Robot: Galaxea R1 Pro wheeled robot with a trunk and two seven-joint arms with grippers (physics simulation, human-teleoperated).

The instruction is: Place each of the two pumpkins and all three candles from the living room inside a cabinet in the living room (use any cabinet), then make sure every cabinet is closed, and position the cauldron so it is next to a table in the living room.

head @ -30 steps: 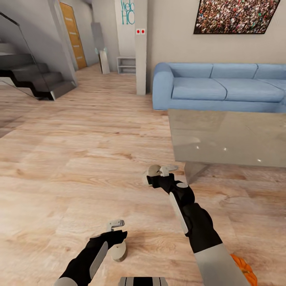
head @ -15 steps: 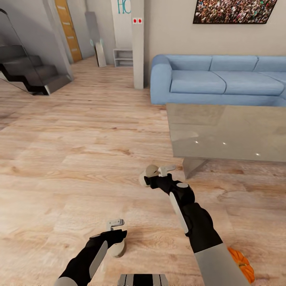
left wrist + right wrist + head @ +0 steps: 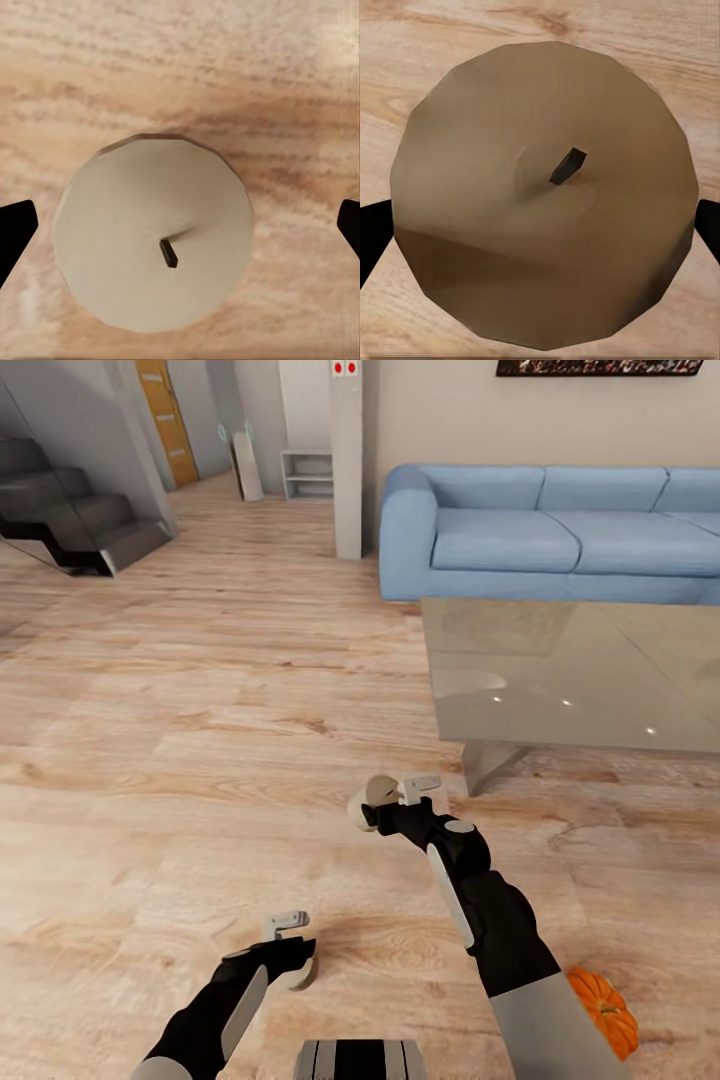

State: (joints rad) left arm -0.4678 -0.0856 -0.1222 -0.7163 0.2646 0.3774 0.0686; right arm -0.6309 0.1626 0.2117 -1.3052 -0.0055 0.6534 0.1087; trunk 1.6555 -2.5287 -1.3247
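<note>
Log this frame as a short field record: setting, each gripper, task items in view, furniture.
setting: living room, wood floor
left gripper: open above a candle
right gripper: shut on a second candle
pumpkin: on the floor beside the right arm
glass table: ahead on the right
blue sofa: behind the table
stairs: far left

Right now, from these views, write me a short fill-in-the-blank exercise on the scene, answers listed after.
1. The pumpkin lying on the wooden floor is ____ in colour.
2. The sofa behind the glass table is light ____.
3. In the left wrist view, a dark wick stands in the pale round top of a ____ seen between the fingertips of the left gripper.
4. The right gripper frames a second one, whose top looks ____ than the first.

Answers: orange; blue; candle; darker
</note>
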